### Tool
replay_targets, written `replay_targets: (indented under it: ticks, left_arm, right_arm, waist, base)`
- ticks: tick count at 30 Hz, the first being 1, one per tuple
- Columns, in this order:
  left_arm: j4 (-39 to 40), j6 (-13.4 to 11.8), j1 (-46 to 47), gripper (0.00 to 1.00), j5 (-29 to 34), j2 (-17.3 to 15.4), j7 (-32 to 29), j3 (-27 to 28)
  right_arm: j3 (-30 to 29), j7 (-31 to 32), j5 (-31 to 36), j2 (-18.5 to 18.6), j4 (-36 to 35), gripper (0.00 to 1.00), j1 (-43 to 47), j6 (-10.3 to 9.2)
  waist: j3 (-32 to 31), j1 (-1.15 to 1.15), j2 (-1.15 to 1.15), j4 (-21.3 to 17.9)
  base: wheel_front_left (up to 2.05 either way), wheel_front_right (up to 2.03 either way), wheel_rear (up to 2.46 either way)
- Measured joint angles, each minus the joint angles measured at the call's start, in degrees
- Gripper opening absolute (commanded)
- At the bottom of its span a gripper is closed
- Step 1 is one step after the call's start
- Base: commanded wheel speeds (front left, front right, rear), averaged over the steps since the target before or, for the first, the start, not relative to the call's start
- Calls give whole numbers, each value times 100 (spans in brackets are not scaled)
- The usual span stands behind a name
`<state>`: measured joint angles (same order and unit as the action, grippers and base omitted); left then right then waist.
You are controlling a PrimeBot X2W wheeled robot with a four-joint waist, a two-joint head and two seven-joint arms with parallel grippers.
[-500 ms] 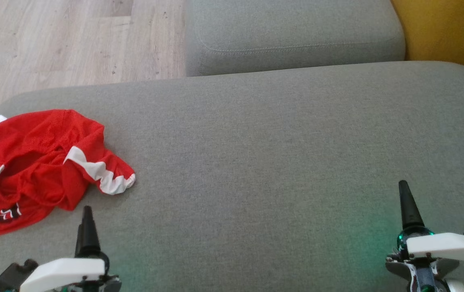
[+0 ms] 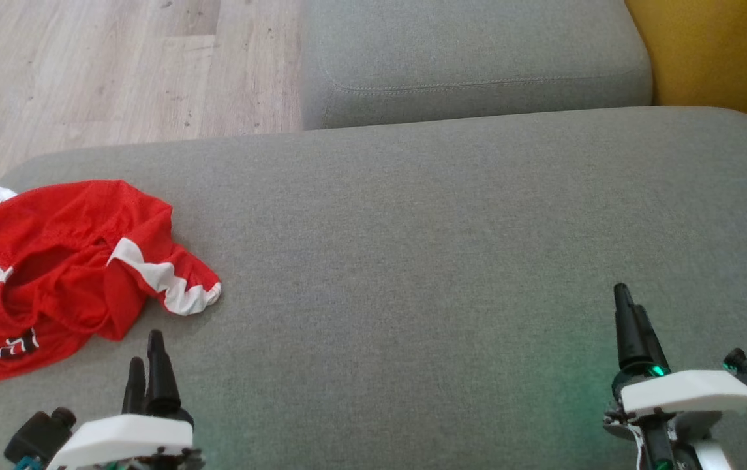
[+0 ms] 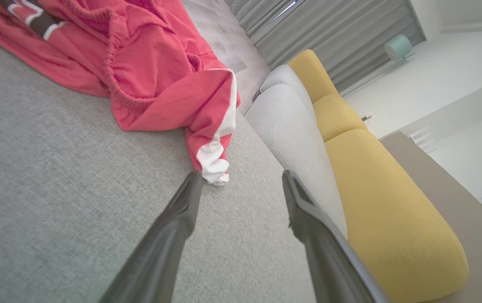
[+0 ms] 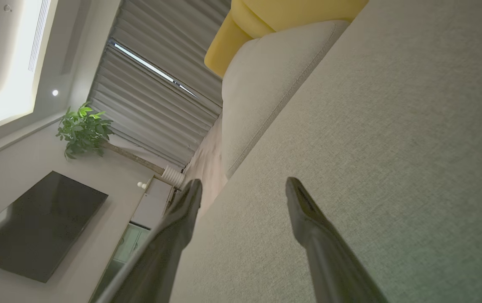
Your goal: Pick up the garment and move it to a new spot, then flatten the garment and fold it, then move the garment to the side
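- Red garment [image 2: 66,261]: a mesh fabric piece with white trim, crumpled in a heap at the left end of the grey seat cushion [image 2: 412,228]. Its far left edge runs out of the head view.
- The head view shows dark and white lettering at the near left edge of the heap, and a white-banded end pointing towards the cushion's middle.
- The left wrist view shows the red garment [image 3: 148,63] from close by: the weave, a gathered seam, and the white-banded end lying flat on the cushion.
- Left gripper [image 2: 145,356]: low, near the garment's near edge, with a strip of bare cushion between fingertips and cloth in the head view.
- In the left wrist view the left gripper [image 3: 243,179] has its fingers spread wide with nothing between them. The white-banded end sits just beside one fingertip; contact cannot be confirmed.
- Right gripper [image 2: 629,307]: well apart from the garment, over the cushion's right end.
- In the right wrist view the right gripper [image 4: 245,183] likewise has its fingers parted and holds nothing.
- Beyond the seat: a second grey cushion [image 2: 471,52], yellow upholstery [image 2: 712,52] to its right, and a wood floor [image 2: 86,65] to its left.
- The right wrist view adds grey curtains [image 4: 152,84], a potted plant [image 4: 83,130] and a dark screen [image 4: 34,227].
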<state>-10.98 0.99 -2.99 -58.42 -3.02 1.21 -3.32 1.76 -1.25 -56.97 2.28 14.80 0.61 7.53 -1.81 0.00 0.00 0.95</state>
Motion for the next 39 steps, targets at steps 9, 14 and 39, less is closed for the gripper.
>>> replay_targets:
  ticks: [9, 14, 39]
  left_arm:
    - [92, -62, -81, 100, 535, -42, 127, -102]
    - [167, -107, -114, 100, 899, -67, 209, -225]
    - [435, -409, -352, 100, 2818, -142, 668, -527]
  right_arm:
    - [169, -132, 613, 0, -20, 100, 6, 0]
    - [230, -213, 973, 1, -52, 100, 11, 0]
    - [491, -668, 2956, 3, -214, 100, 138, 0]
  waist:
    - [-53, 0, 0, 17]
    - [-90, 0, 0, 33]
    - [-193, 0, 0, 107]
  base:
    - [0, 0, 0]
    - [0, 0, 0]
    - [0, 0, 0]
